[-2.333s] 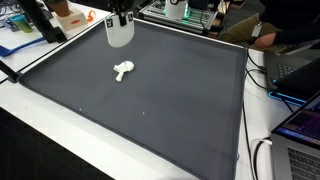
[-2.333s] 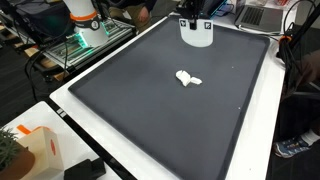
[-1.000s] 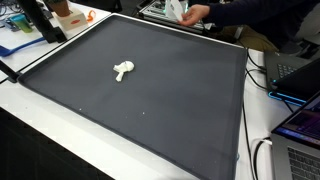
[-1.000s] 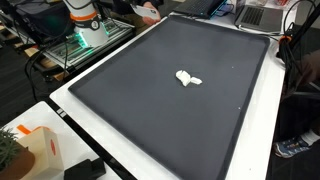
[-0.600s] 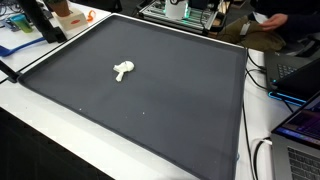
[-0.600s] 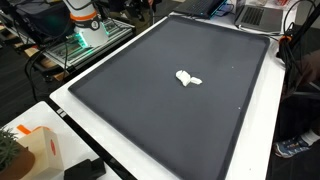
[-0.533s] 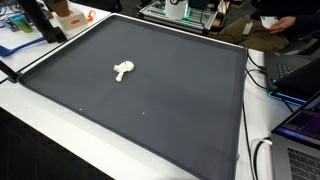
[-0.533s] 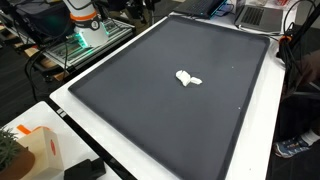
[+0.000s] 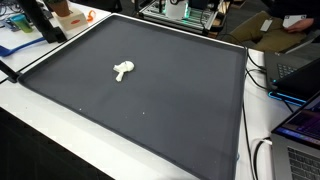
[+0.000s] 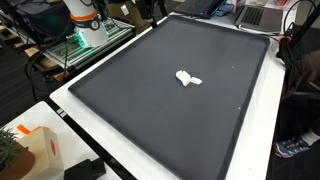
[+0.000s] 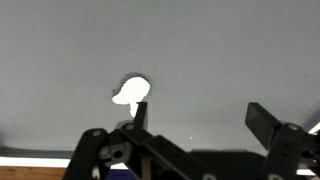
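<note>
Small white object (image 9: 122,70), lying alone near the middle of the dark mat (image 9: 180,110) on the tabletop; in the wrist view it sits ahead of the jaws, spread wide and empty, off-centre toward one finger, long axis slanted.

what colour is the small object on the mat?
The small object is white, lying on a dark grey mat. It shows best in an exterior view.
</note>
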`<state>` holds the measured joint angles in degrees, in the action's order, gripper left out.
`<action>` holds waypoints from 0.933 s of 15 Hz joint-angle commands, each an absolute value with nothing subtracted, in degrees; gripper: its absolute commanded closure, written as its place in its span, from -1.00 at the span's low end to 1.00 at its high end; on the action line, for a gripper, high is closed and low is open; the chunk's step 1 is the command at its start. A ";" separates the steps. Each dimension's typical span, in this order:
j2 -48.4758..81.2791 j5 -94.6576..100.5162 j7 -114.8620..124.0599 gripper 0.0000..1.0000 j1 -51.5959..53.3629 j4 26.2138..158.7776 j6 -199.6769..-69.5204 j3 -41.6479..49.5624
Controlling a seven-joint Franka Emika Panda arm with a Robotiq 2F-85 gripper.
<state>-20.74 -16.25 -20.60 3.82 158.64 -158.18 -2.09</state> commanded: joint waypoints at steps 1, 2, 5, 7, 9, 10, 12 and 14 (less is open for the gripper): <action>-20.77 -13.89 -18.64 -1.00 6.07 158.70 -158.51 0.34; -20.78 -13.88 -18.63 -1.00 6.02 158.68 -158.53 0.36; -20.79 -13.87 -18.63 -1.00 6.00 158.66 -158.56 0.37; -16.46 -7.47 -11.57 -1.00 1.55 157.08 -164.91 -3.16; -12.03 -0.92 -4.97 -1.00 -2.45 155.15 -171.55 -5.36; -10.04 2.98 -1.56 -1.00 -5.29 154.41 -173.58 -6.97; -7.41 9.02 5.76 -1.00 -12.79 153.92 -177.05 -12.51; -5.23 12.99 12.34 -1.00 -17.54 153.95 -180.86 -15.96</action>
<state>-9.28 7.14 3.55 -10.47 154.81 -176.32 -10.65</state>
